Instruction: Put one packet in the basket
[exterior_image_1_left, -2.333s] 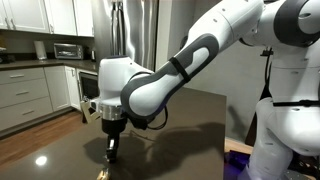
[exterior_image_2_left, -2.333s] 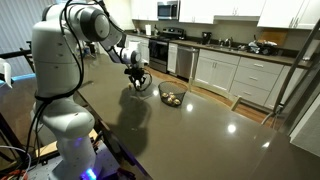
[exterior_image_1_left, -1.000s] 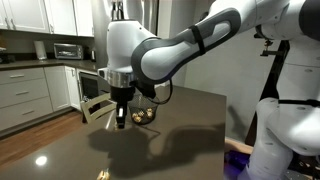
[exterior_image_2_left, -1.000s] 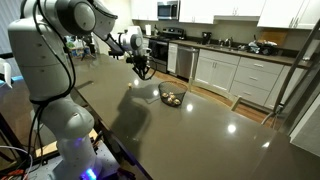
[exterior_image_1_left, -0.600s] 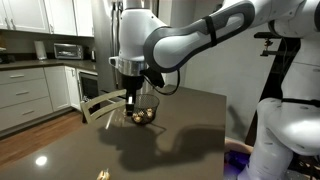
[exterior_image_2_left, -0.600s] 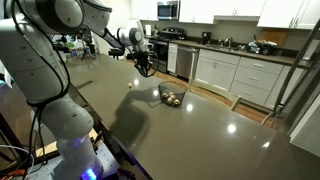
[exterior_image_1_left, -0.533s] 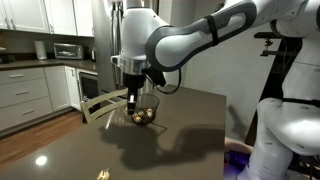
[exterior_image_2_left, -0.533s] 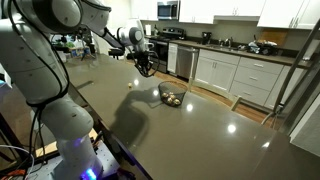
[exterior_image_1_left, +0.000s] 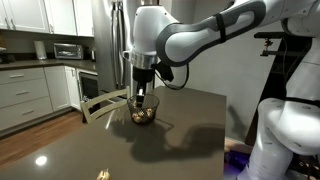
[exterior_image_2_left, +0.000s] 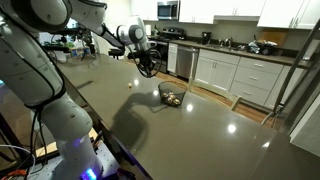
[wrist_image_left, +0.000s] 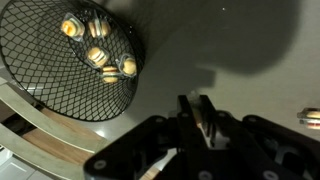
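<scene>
gripper (exterior_image_1_left: 141, 98) clamped on packet (wrist_image_left: 207, 120), held above table (wrist_image_left: 240, 50), beside basket (wrist_image_left: 60, 95), not over it. risk: release here likely drops packet outside rim; thin pinch may slip in transit.

A dark, glossy table (exterior_image_1_left: 190, 135) fills the foreground in both exterior views and reflects the ceiling lights. In an exterior view, a steel fridge (exterior_image_1_left: 112, 40) stands behind it, with a toaster oven (exterior_image_1_left: 68, 50) and a roll of paper towel (exterior_image_1_left: 40, 49) on a counter, white drawers (exterior_image_1_left: 25, 95) beneath and white wall cupboards (exterior_image_1_left: 45, 14) above. In an exterior view, a microwave (exterior_image_2_left: 168, 10) hangs over a stove (exterior_image_2_left: 165, 45), a run of white cabinets (exterior_image_2_left: 250, 75) carries pots (exterior_image_2_left: 262, 46) on its top, and the floor (exterior_image_2_left: 272, 116) is wood
</scene>
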